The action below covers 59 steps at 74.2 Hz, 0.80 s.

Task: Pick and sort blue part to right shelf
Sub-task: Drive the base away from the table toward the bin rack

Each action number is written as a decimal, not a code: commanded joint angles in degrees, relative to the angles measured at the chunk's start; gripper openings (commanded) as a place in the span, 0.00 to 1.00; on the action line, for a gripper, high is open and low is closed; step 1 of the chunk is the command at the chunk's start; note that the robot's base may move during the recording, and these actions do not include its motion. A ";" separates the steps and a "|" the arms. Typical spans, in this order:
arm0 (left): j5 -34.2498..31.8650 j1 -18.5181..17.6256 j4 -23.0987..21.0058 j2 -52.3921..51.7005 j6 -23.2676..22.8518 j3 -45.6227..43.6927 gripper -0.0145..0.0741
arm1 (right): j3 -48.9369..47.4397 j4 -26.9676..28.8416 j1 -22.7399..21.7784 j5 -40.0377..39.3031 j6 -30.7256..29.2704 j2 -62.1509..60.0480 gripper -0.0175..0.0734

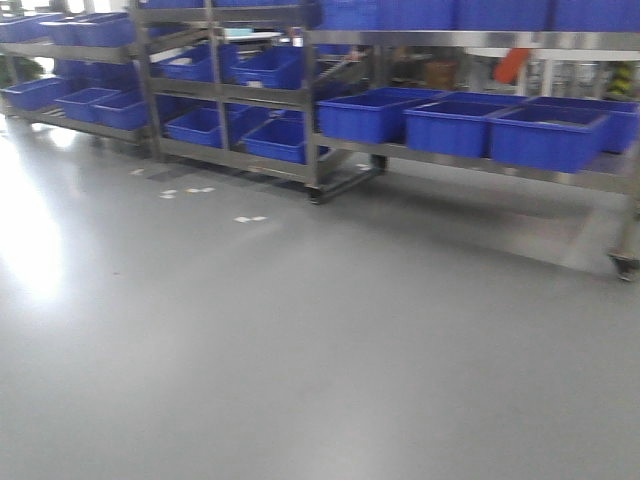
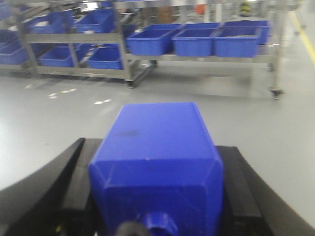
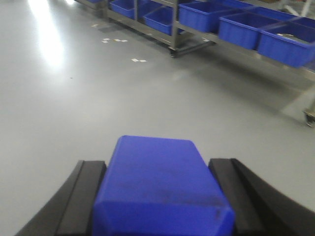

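The left gripper is clamping its black fingers on a chunky blue plastic part with a stubby neck, while the right gripper is squeezing a second blue plastic block the same way, both riding above the glossy grey floor. Well beyond them, the right shelf, a stainless-steel rack on castors, is carrying a row of large blue plastic crates, with more crate-filled steel racks standing to its left.
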 commanded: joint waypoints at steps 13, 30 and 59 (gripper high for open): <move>-5.00 0.04 0.73 -1.03 0.01 -1.48 0.54 | -1.55 -0.97 -0.08 -4.88 -0.33 1.31 0.51; -5.00 0.04 0.73 -1.03 0.01 -1.48 0.54 | -1.55 -0.97 -0.08 -4.88 -0.33 1.31 0.51; -5.00 0.04 0.73 -1.03 0.01 -1.48 0.54 | -1.55 -0.97 -0.08 -4.88 -0.33 1.31 0.51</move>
